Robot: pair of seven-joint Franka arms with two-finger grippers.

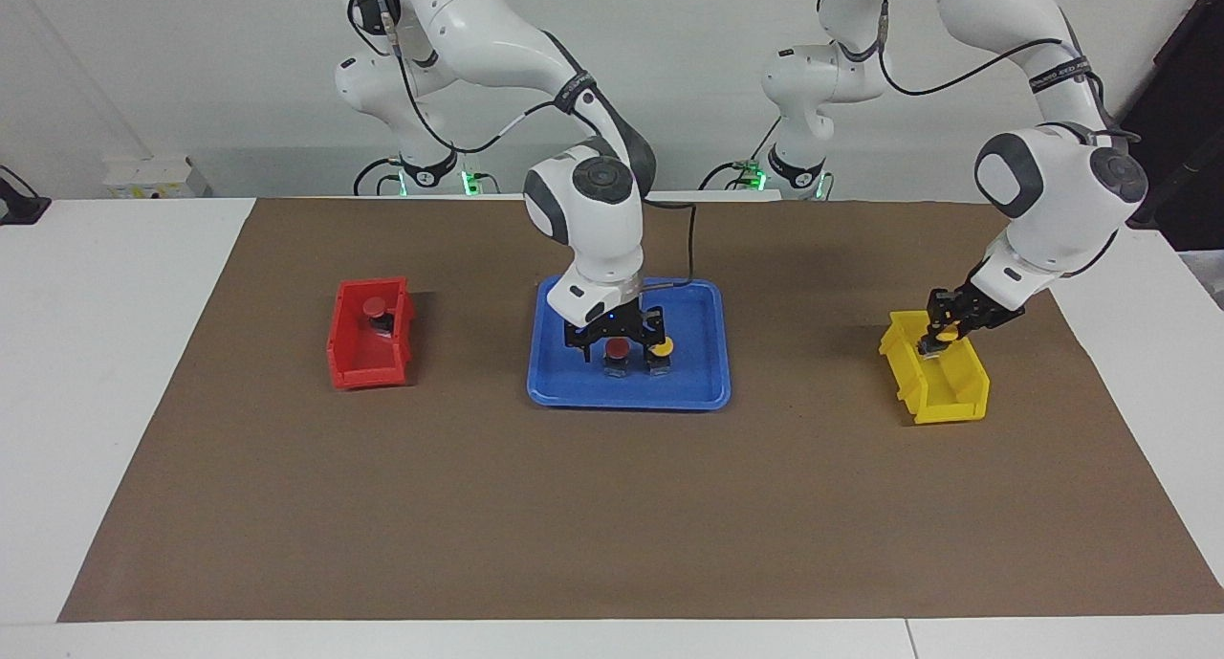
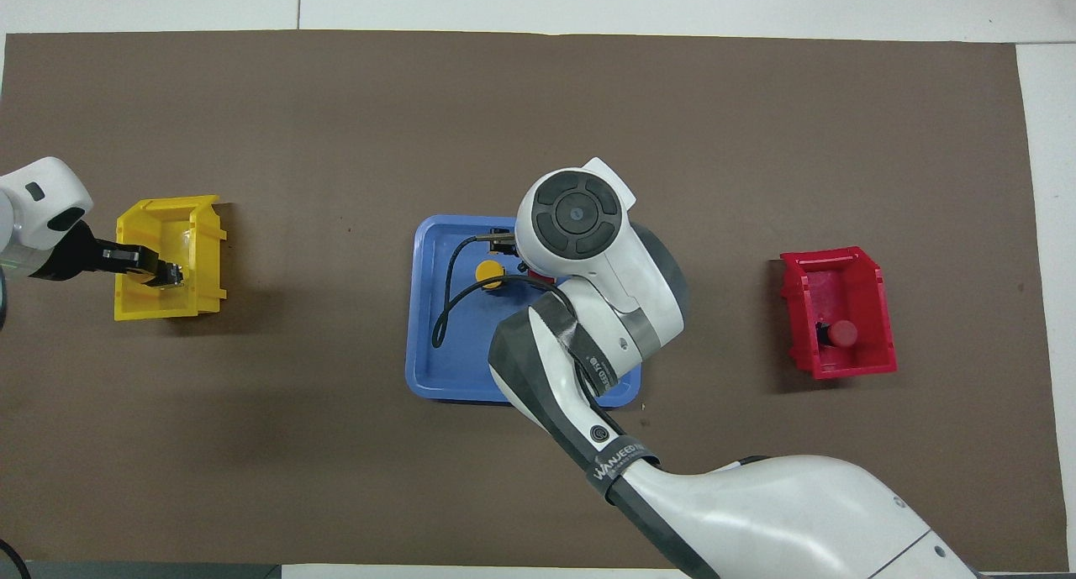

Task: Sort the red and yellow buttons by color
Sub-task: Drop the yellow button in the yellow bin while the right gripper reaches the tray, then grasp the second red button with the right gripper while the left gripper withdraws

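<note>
Red button (image 1: pixel 617 349) below right gripper (image 1: pixel 617 340) fingers (image 1: pixel 579 339), in blue tray (image 1: pixel 703 391)

Two claws at work, one over the tray, one at the yellow bin

The right claw (image 1: pixel 614 338) hovers above a red button (image 1: pixel 617 350) in the blue tray (image 1: pixel 574 391), a yellow button (image 1: pixel 661 347) at its 3 o'clock; the left claw (image 1: pixel 935 340) grips another yellow button (image 1: pixel 945 333) over the yellow bin (image 1: pixel 942 391); another red button (image 1: pixel 374 307) sits in the red bin (image 1: pixel 356 367).
</note>
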